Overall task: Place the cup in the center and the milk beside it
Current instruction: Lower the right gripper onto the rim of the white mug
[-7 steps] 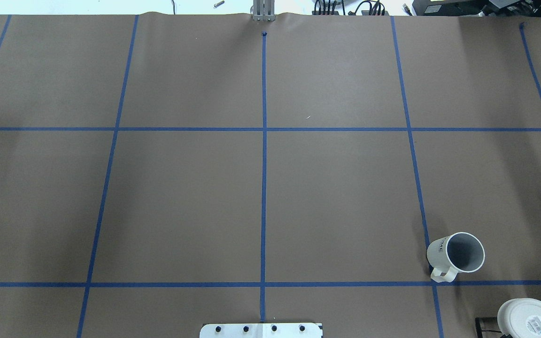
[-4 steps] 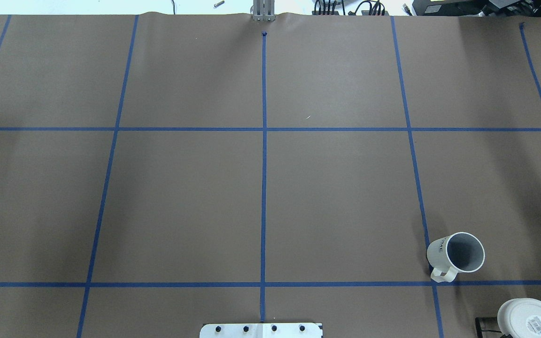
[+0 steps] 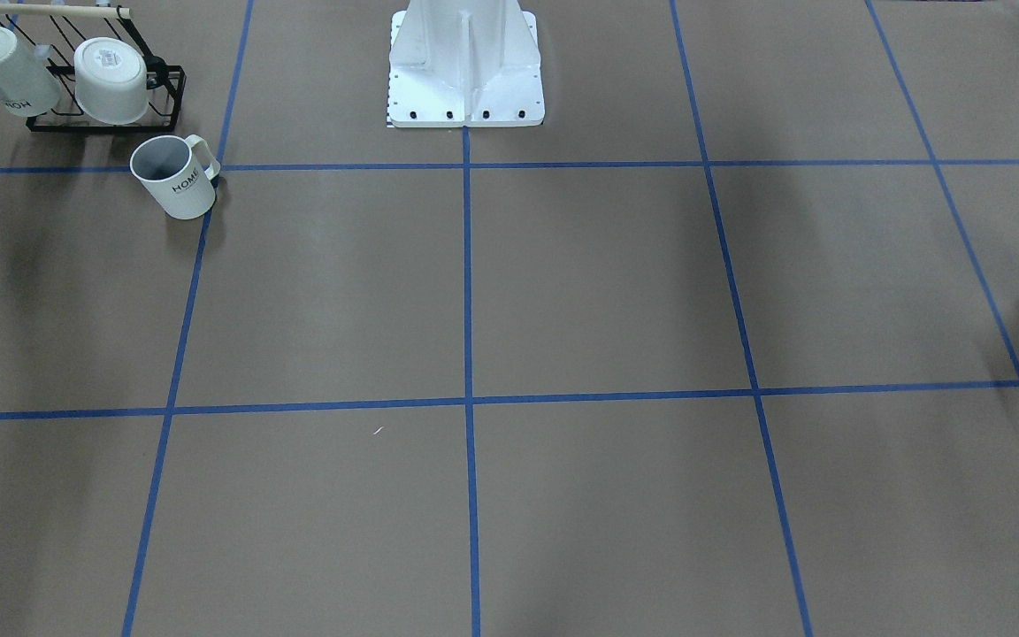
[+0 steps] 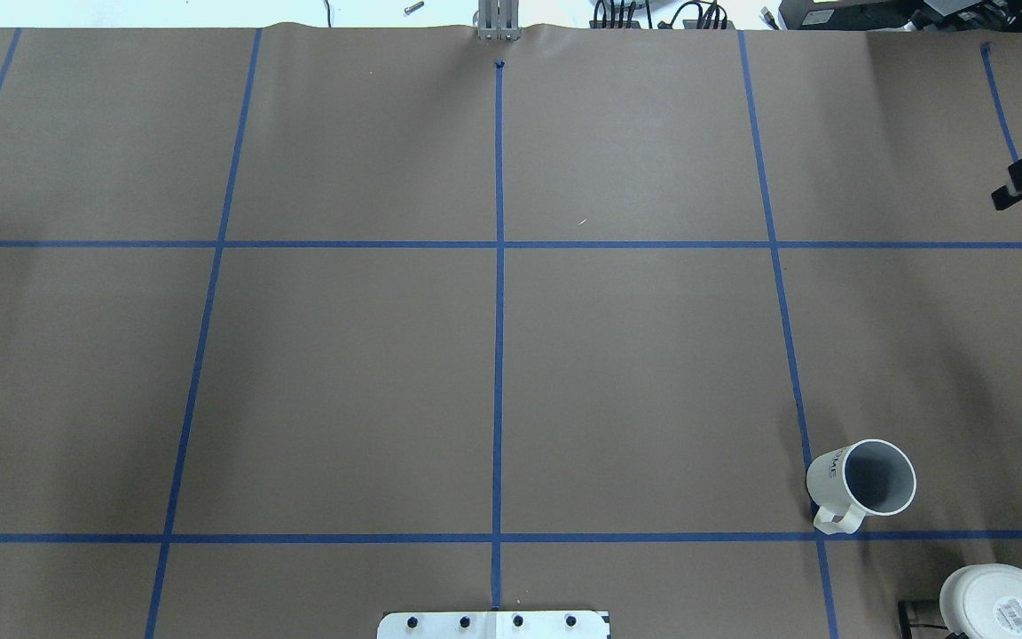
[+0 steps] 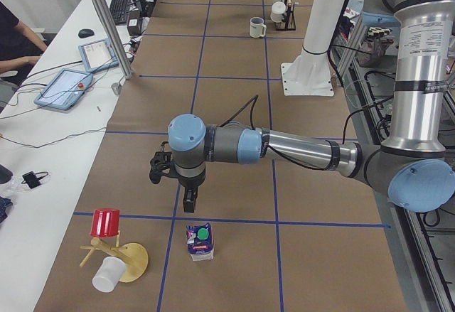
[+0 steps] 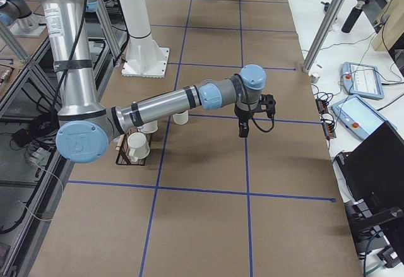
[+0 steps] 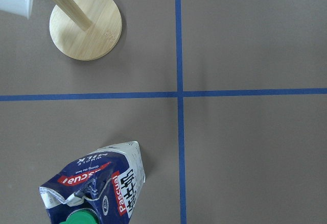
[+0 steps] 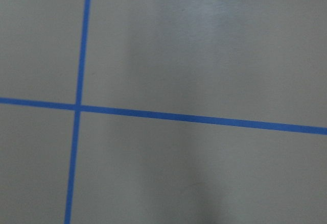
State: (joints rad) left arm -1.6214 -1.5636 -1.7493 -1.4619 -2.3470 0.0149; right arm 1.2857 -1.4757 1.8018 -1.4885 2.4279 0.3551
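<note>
Fig. White smooth cup [image 4: 866,484], glossy with a dark grey inside, upright beside a black wire rack [image 3: 172,93], well apart from the center [image 4: 499,244]. Creased gable-top milk [image 5: 201,241], green-capped, near a disc-based wooden stand [image 7: 86,24]. Matte brown paper [image 4: 342,382] carries a blue tape grid. Left gripper [image 5: 189,205]: opening cannot be told, nothing seen held. Right gripper [image 6: 242,132]: open, nothing seen held.

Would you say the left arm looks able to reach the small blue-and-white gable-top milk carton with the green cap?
Probably yes: the left gripper hangs close to the milk carton, with nothing standing between them.
</note>
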